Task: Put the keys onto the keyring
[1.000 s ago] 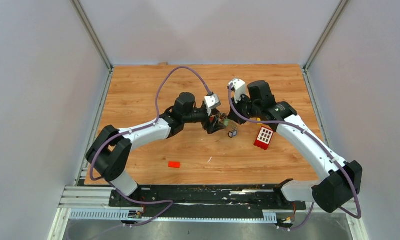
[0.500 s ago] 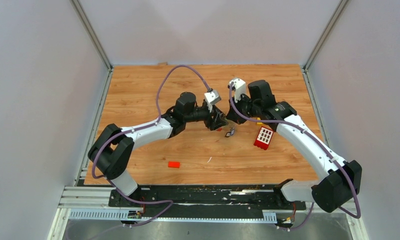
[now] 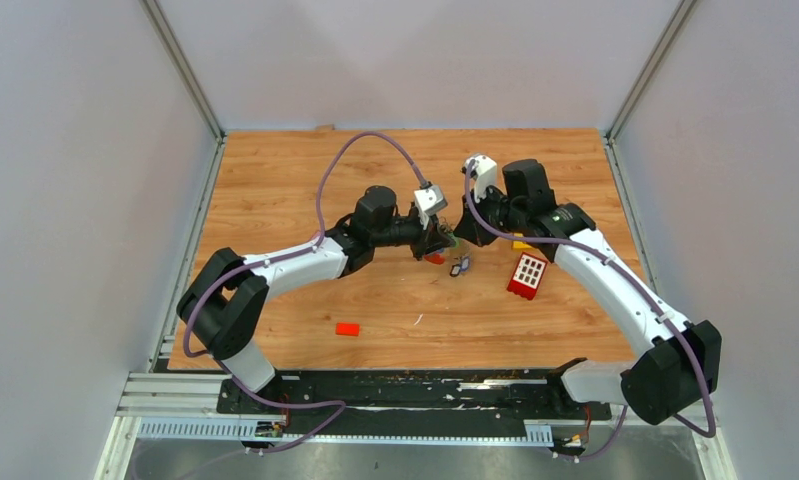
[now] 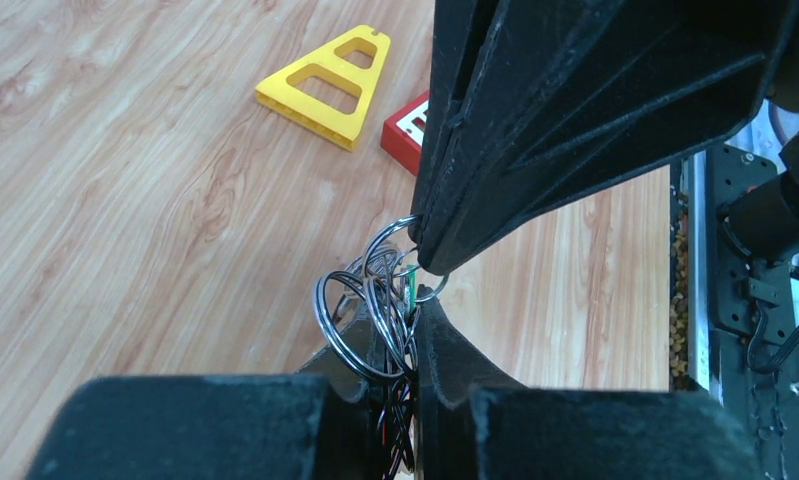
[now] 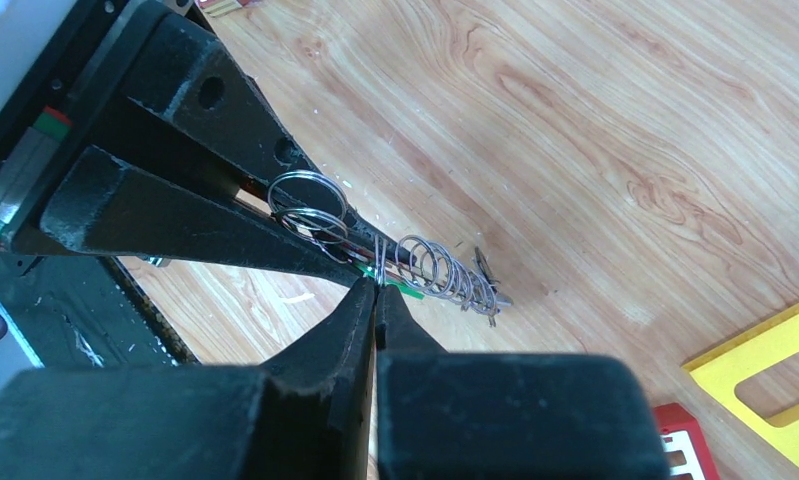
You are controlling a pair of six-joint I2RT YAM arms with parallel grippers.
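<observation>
We hold the keyring (image 4: 370, 310) at mid-table (image 3: 275, 200), between both grippers. Our left gripper (image 4: 400, 318) is clenched on the tangle of wire loops. Our right gripper (image 5: 375, 285) meets it from the opposite side, tips nipped together on one thin loop, with a green tag (image 4: 411, 290) just beside them. From that pinch a coil (image 5: 445, 272) of rings runs off to the right in the right wrist view. A key (image 3: 460, 267) with a blue tag hangs from the keyring just on the near side of the meeting tips, closer to the right one; its long axis is too small to read. We judge the step in hand is parting that loop, so any pull should run along the line between the two grippers. Bare wood lies on the near side; the red brick (image 3: 527, 273) sits to the key's right, apart, and a yellow triangle (image 4: 325, 85) lies beyond
</observation>
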